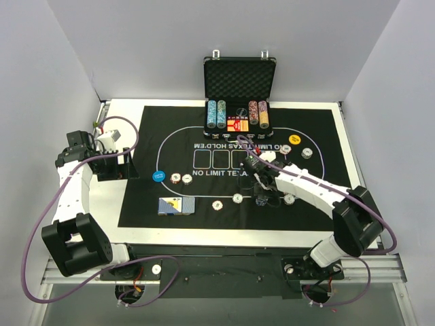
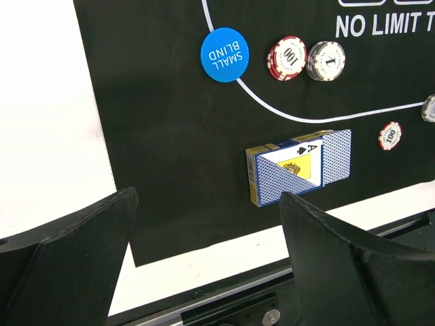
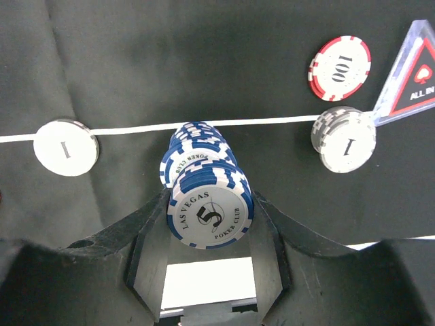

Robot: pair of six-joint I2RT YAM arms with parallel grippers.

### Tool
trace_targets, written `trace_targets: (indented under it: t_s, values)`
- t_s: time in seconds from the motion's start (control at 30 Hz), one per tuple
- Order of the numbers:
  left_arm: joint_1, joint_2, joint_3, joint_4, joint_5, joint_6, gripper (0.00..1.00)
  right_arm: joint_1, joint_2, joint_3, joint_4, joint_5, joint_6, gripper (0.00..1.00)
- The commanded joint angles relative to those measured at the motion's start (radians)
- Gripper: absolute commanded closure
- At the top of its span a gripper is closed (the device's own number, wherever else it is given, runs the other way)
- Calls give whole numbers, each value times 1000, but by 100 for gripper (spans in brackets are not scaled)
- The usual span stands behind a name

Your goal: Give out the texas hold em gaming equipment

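Observation:
My right gripper (image 3: 207, 221) is shut on a short stack of blue-and-white "5" poker chips (image 3: 207, 204), just over the black mat; in the top view it is right of centre (image 1: 262, 197). Grey "1" chips (image 3: 66, 147) and a grey stack (image 3: 344, 140) lie to either side, with a red "100" chip (image 3: 340, 68) beyond. My left gripper (image 2: 211, 251) is open and empty over the mat's left front corner. The blue-backed card deck (image 2: 299, 166) lies ahead of it, an ace face showing. The blue "SMALL BLIND" button (image 2: 224, 54), red chips (image 2: 286, 58) and grey chips (image 2: 326, 60) lie further on.
The open black case (image 1: 239, 81) stands at the back with rows of chips in it. A yellow button (image 1: 294, 139) and a chip (image 1: 307, 152) lie right of it. A clear "ALL IN" triangle (image 3: 414, 75) is by the grey stack. The mat (image 1: 143, 204) ends near the white table's front edge.

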Motion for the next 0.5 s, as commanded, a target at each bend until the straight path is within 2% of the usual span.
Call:
trace_targets:
  t_s: [0.0, 0.23, 0.37, 0.47]
  values:
    - [8, -5, -4, 38, 31, 1, 3, 9, -47, 79, -92, 64, -21, 65]
    - [8, -15, -6, 38, 30, 4, 3, 64, 15, 237, -144, 65, -40, 65]
    - [8, -4, 6, 39, 20, -1, 3, 114, 151, 447, -137, 25, -64, 65]
    - [8, -1, 17, 35, 24, -2, 3, 141, 315, 611, -134, -14, -86, 65]
